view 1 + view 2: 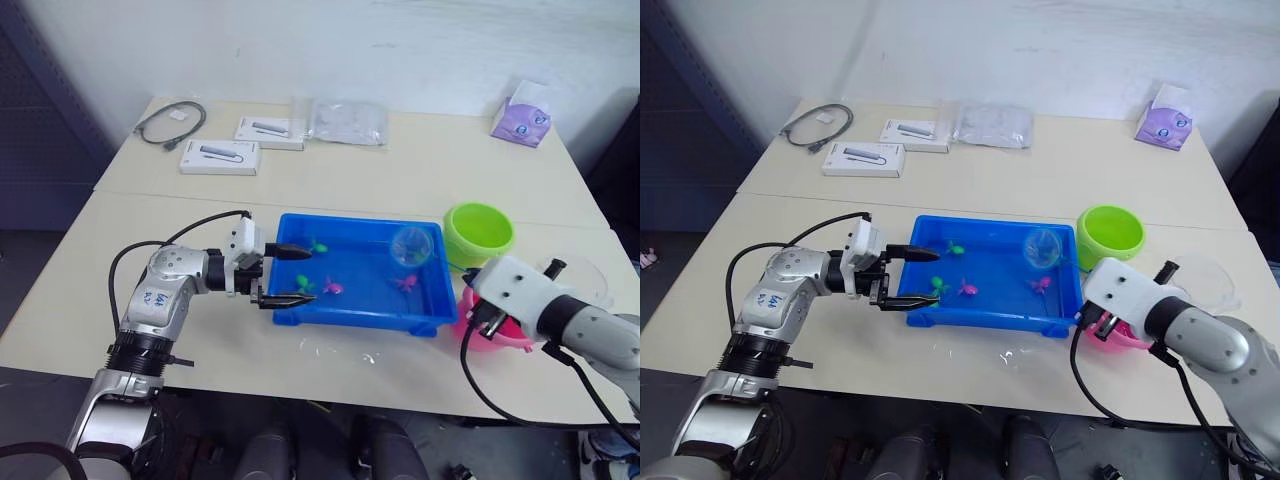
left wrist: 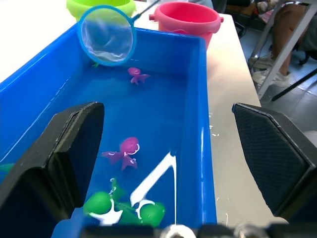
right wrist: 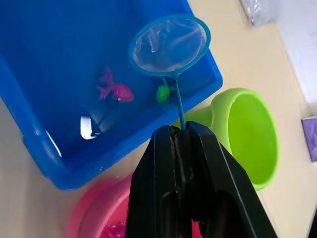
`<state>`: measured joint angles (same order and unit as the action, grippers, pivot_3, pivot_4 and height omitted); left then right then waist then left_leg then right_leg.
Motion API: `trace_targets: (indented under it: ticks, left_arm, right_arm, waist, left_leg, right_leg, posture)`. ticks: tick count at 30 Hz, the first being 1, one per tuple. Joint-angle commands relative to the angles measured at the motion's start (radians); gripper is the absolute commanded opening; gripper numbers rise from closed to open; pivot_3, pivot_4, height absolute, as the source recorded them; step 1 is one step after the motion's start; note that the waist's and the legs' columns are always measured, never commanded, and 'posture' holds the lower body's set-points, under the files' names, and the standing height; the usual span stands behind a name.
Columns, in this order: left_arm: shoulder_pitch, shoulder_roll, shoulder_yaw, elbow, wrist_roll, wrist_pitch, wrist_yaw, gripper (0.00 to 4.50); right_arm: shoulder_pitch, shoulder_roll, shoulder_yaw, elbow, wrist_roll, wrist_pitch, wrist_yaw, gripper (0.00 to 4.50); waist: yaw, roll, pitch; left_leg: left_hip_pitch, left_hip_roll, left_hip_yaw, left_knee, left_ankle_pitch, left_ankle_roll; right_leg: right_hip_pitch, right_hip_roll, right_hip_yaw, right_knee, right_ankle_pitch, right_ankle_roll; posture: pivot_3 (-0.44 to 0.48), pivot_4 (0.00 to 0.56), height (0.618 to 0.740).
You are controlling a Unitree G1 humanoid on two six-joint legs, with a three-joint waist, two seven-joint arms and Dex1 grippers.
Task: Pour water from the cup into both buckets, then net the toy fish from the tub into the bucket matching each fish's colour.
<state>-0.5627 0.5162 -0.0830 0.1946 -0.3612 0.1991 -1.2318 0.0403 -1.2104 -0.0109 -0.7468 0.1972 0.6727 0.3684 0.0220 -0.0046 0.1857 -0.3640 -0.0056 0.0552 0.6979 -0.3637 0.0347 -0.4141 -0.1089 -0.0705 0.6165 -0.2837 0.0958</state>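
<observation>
Table (image 1: 400, 180) holds the tub (image 1: 350, 312) at centre. Green bucket (image 1: 480, 232) sits at the tub's 2 o'clock, pink bucket (image 2: 185, 17) at its 4. Cup (image 1: 590, 275) is at the pink bucket's 2. My left gripper (image 1: 290, 275), fingers wide, straddles the tub's 9 o'clock wall. My right gripper (image 3: 181, 136) is clamped on the net (image 3: 170, 44) handle; ring hangs over the tub's 2 o'clock corner. Pink fish (image 1: 334, 288) and green fish (image 1: 317, 246) are in the tub.
</observation>
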Motion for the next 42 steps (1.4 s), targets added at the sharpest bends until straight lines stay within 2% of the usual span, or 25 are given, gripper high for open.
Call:
trace_targets:
  ticks: [1,9,19,24,32,36,42]
  left_arm:
    - [0.006,0.006,0.018,-0.049,-0.013,0.002,0.011,4.44]
    - [0.016,0.0,0.017,-0.066,-0.014,0.011,0.027,4.44]
    - [-0.002,-0.008,0.012,-0.042,-0.013,0.005,0.025,4.44]
    - [-0.012,-0.019,0.008,-0.033,-0.01,0.002,0.023,4.44]
    - [-0.022,-0.019,0.015,-0.02,-0.004,-0.007,0.021,4.44]
    - [-0.013,-0.014,0.019,-0.031,-0.005,-0.002,0.025,4.44]
    - [0.003,-0.002,0.027,-0.05,-0.009,0.006,0.034,4.44]
  right_arm:
    - [-0.044,-0.034,0.049,-0.015,-0.132,-0.001,0.023,0.0]
    - [-0.152,-0.04,0.125,0.001,-0.306,0.035,0.092,0.0]
    - [-0.117,-0.127,0.064,0.035,-0.377,-0.071,0.291,0.0]
    - [-0.133,-0.12,0.084,0.046,-0.421,-0.091,0.339,0.0]
    - [-0.144,-0.029,0.074,-0.001,-0.338,0.039,0.447,0.0]
    - [-0.13,-0.019,0.048,-0.015,-0.297,0.088,0.501,0.0]
    - [-0.191,0.206,-0.044,-0.046,-0.099,0.363,0.495,0.0]
  waist:
    - [0.001,0.0,0.0]
    - [0.001,0.0,0.0]
    - [0.001,0.0,0.0]
    - [0.002,0.0,0.0]
    - [0.002,0.0,0.0]
    - [0.002,0.0,0.0]
    - [0.001,-0.001,0.0]
  left_leg:
    - [-0.002,0.0,-0.001,0.001,0.0,0.0]
    - [-0.006,-0.001,-0.003,0.002,0.001,0.0]
    - [-0.006,-0.001,-0.003,0.002,0.001,0.0]
    - [-0.006,0.0,-0.004,0.002,0.001,-0.001]
    - [-0.006,0.0,-0.004,0.003,0.001,-0.001]
    - [-0.005,0.0,-0.005,0.003,0.001,-0.001]
    - [-0.005,0.0,-0.006,0.004,0.001,-0.001]
  right_leg:
    - [-0.001,0.0,-0.002,0.0,0.0,0.0]
    - [-0.001,0.001,-0.006,-0.003,0.001,0.002]
    - [0.0,0.003,-0.007,-0.004,0.001,0.003]
    - [0.0,0.003,-0.007,-0.004,0.002,0.003]
    - [0.001,0.006,-0.008,-0.004,0.002,0.003]
    - [0.002,0.006,-0.007,-0.003,0.002,0.003]
    - [0.003,0.005,-0.008,-0.003,0.002,0.003]
  posture:
    - [0.0,0.15,0.739]
    - [0.0,0.15,0.739]
    - [0.0,0.15,0.739]
    - [0.0,0.15,0.739]
    - [0.0,0.15,0.739]
    - [0.0,0.15,0.739]
    - [0.0,0.15,0.739]
